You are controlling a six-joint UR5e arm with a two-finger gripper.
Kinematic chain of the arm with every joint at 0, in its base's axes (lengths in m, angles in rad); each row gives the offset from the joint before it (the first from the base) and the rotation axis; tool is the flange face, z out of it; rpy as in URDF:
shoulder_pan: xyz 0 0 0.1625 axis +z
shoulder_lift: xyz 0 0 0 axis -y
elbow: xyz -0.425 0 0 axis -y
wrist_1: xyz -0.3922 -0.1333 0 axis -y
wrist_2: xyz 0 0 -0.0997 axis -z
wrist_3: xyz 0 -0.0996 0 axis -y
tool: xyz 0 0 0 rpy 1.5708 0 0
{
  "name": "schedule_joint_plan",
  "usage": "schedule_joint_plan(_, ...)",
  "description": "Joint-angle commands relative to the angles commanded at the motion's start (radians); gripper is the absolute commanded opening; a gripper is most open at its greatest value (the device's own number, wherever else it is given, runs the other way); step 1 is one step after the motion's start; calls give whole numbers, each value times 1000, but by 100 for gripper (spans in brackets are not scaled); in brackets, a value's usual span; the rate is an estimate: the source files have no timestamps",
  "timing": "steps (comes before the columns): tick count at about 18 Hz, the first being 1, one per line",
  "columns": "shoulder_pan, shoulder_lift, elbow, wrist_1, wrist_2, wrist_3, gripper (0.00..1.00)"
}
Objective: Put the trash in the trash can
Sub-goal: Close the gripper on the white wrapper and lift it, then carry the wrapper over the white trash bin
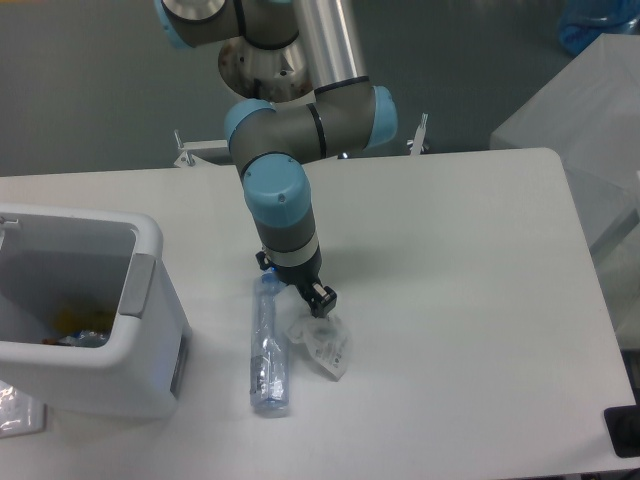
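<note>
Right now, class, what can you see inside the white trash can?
Inside the trash can, some yellow and blue scraps lie near the bottom. The near wall hides the rest of the floor. The bottle and wrapper remain outside on the table.

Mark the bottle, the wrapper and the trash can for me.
bottle [268, 350], fixed camera, middle of its clear body
wrapper [324, 345], fixed camera, centre of the crumpled plastic
trash can [148, 240], fixed camera, rim's far right corner
</note>
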Motion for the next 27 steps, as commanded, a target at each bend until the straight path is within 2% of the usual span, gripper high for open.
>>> schedule_joint_plan(1, 0, 2, 8, -2, 0, -3, 16)
schedule_joint_plan(3, 0, 2, 17, -2, 0, -5, 6)
schedule_joint_plan(7, 2, 12, 22, -2, -3, -5, 6)
schedule_joint_plan(10, 5, 24, 70, -9, -17, -20, 6)
schedule_joint_plan(12, 8, 26, 123, -12, -49, -102, 6)
schedule_joint_plan(16, 24, 26, 236, -23, -224, -329, 6)
schedule_joint_plan(20, 32, 23, 334, -23, -328, -558, 6)
schedule_joint_plan(23, 31, 17, 379, -21, -351, -675, 6)
schedule_joint_plan(27, 32, 26, 400, -12, -402, -779, 6)
